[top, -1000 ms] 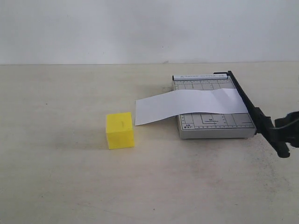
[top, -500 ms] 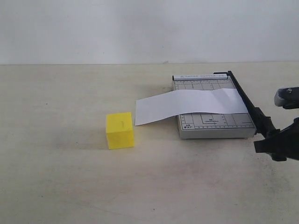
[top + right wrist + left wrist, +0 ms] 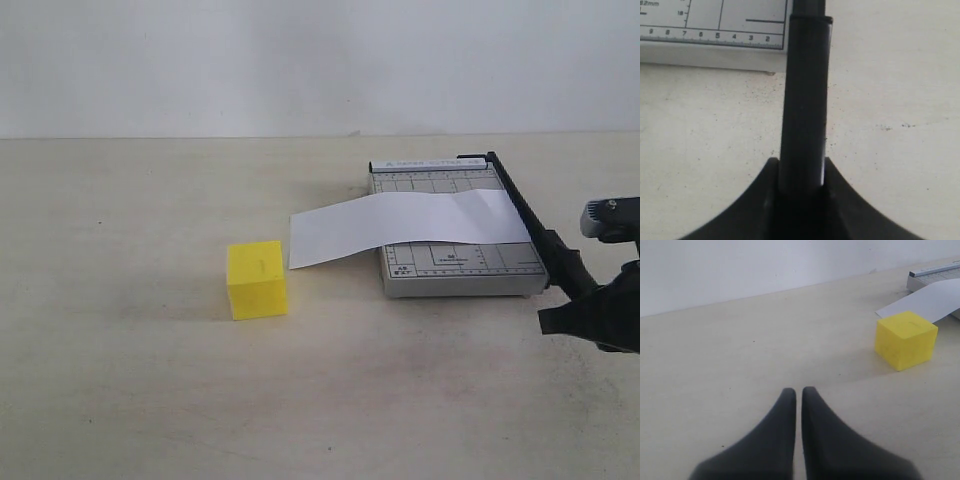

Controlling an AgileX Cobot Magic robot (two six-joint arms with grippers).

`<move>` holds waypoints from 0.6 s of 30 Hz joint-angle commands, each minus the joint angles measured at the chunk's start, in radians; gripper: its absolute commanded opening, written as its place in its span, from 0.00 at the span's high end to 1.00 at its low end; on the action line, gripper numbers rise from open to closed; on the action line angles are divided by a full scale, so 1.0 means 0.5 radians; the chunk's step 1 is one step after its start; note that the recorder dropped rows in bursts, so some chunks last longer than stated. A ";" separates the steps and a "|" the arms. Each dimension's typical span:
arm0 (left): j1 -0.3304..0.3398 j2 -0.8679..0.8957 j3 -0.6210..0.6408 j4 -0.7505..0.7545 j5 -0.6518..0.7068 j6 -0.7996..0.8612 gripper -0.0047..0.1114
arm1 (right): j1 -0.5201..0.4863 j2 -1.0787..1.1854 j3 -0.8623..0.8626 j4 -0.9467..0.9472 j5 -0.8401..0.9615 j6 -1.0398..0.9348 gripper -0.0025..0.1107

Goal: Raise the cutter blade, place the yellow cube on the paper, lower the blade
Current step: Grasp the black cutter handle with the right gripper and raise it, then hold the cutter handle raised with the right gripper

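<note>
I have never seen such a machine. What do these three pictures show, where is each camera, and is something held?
This is a robot with two arms, each ending in a claw. The wide picture comes from a camera off the arms; the other two come from cameras on the wrists. On the table lie a yellow cube and a paper cutter with a paper strip across it. The left claw is shut and empty. The right claw grips the cutter blade at its handle; the blade is not yet raised.

Visible hardware
Left gripper [image 3: 798, 390] and right gripper [image 3: 801, 167] are showing black, curved, tapering fingers; a grey, possibly metal, housing [image 3: 612, 216] is showing beside the right one.
</note>
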 commanded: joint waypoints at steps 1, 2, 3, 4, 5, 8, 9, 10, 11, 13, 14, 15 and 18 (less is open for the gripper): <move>0.003 -0.005 0.007 -0.015 -0.007 0.005 0.92 | -0.001 -0.107 -0.047 -0.015 -0.009 -0.016 0.98; 0.003 -0.005 0.007 -0.015 -0.007 0.005 0.92 | -0.001 -0.148 -0.055 -0.015 -0.009 -0.016 0.98; 0.003 -0.005 0.007 -0.015 -0.007 0.005 0.92 | -0.001 -0.183 -0.060 -0.015 -0.006 -0.016 0.98; 0.003 -0.005 0.007 -0.015 -0.007 0.005 0.92 | -0.001 -0.227 -0.069 -0.015 -0.006 -0.016 0.98; 0.003 -0.005 0.007 -0.015 -0.007 0.005 0.92 | -0.001 -0.274 -0.069 -0.015 -0.005 -0.016 0.98; 0.003 -0.005 0.007 -0.015 -0.007 0.005 0.92 | -0.001 -0.402 -0.069 -0.015 -0.005 -0.016 0.98; 0.003 -0.005 0.007 -0.015 -0.007 0.005 0.92 | -0.001 -0.446 -0.069 -0.015 -0.005 -0.016 0.98; 0.003 -0.005 0.007 -0.015 -0.007 0.005 0.92 | -0.001 -0.489 -0.069 -0.015 -0.005 -0.016 0.98; 0.003 -0.005 0.007 -0.015 -0.007 0.005 0.92 | -0.001 -0.529 -0.069 -0.015 -0.005 -0.016 0.98; 0.003 -0.005 0.007 -0.015 -0.007 0.005 0.92 | -0.001 -0.596 -0.069 0.002 -0.005 -0.016 0.98; 0.003 -0.005 0.007 -0.015 -0.007 0.005 0.92 | -0.001 -0.630 -0.069 0.015 -0.009 -0.016 0.98; 0.003 -0.005 0.007 -0.015 -0.007 0.005 0.92 | -0.001 -0.664 -0.069 0.015 -0.009 -0.016 0.98; 0.003 -0.005 0.007 -0.015 -0.007 0.005 0.92 | -0.001 -0.745 -0.069 0.015 -0.009 -0.016 0.98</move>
